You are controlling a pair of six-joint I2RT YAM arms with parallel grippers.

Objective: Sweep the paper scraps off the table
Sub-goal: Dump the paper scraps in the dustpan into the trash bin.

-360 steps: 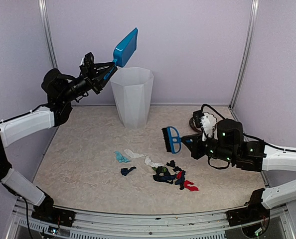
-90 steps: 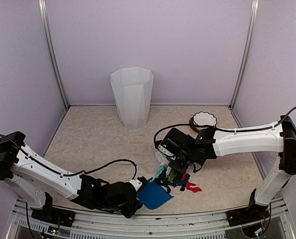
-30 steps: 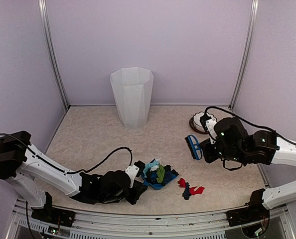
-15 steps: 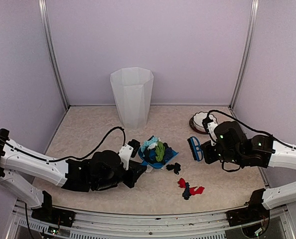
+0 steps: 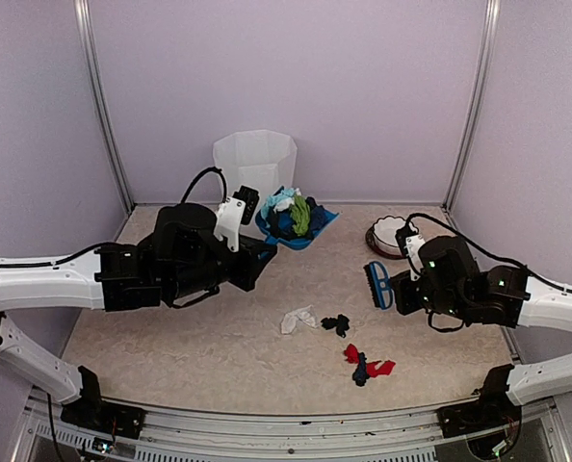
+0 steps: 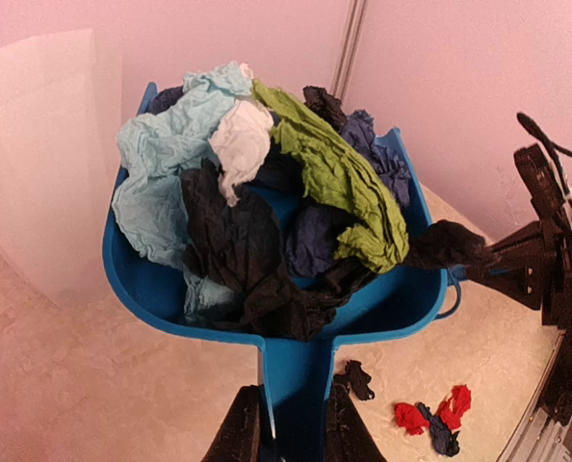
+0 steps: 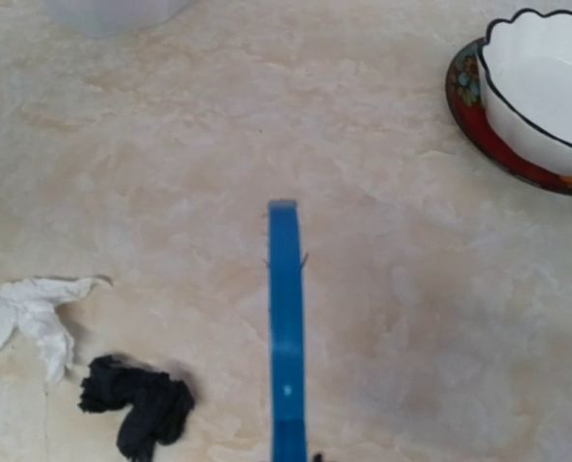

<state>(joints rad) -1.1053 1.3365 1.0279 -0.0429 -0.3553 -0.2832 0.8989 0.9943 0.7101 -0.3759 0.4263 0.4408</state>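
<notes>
My left gripper (image 5: 251,254) (image 6: 294,425) is shut on the handle of the blue dustpan (image 5: 300,237) (image 6: 296,361), held in the air just right of the white bin (image 5: 254,159). The pan is heaped with paper scraps (image 6: 257,192) in teal, white, green, black and navy. On the table (image 5: 170,327) lie a white scrap (image 5: 296,319) (image 7: 31,313), a black scrap (image 5: 337,324) (image 7: 137,404) and a red and dark cluster (image 5: 366,366) (image 6: 430,416). My right gripper (image 5: 402,289) is shut on the blue brush (image 5: 377,285) (image 7: 286,337), held off the table right of those scraps.
The bin (image 6: 36,164) stands at the back centre against the wall. A white scalloped bowl (image 5: 394,233) (image 7: 546,96) on a red saucer sits at the back right, just behind the right arm. Metal frame posts stand in the back corners.
The left arm has raised the loaded dustpan from the table and carried it back toward the bin. A white scrap and a black scrap show where the pan was. The right arm has barely moved.
</notes>
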